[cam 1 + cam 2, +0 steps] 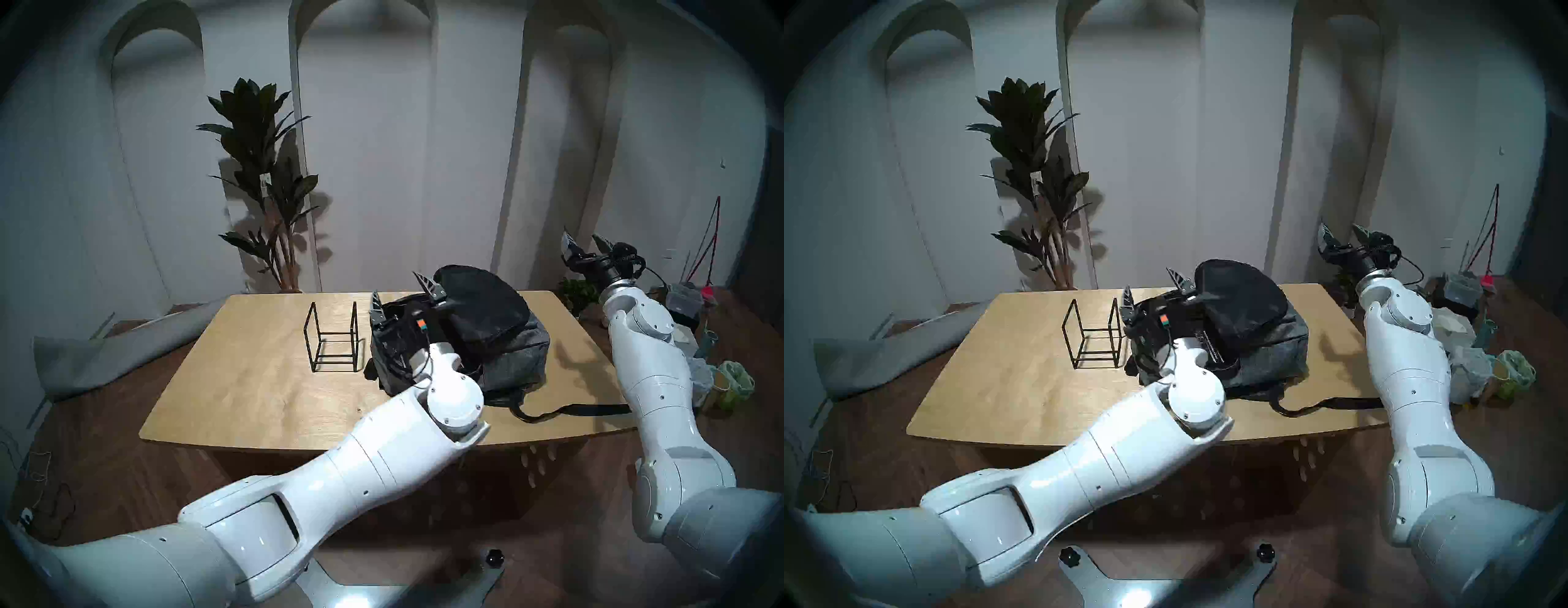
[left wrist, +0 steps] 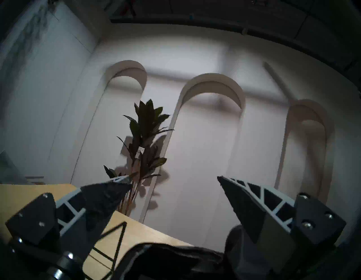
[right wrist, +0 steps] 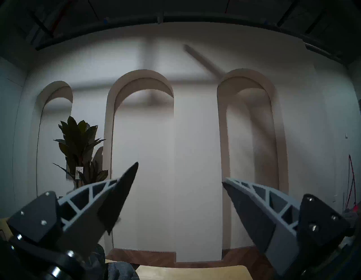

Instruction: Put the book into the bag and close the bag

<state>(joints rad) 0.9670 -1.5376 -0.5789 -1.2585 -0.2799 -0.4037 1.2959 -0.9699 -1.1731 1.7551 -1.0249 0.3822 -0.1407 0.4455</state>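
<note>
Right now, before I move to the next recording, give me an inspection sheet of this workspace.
surface: wooden table, bare wood in front.
job's things: bag lies on the table, flap open; book not plainly seen.
clutter: wire stand, empty, left of the bag.
grippers: left pincer open above the bag's mouth; right pincer open, raised at right; both empty.
cables: bag strap trails toward the right arm; wrist cable on the left arm.
surroundings: potted plant, arched wall, floor clutter at right.
</note>
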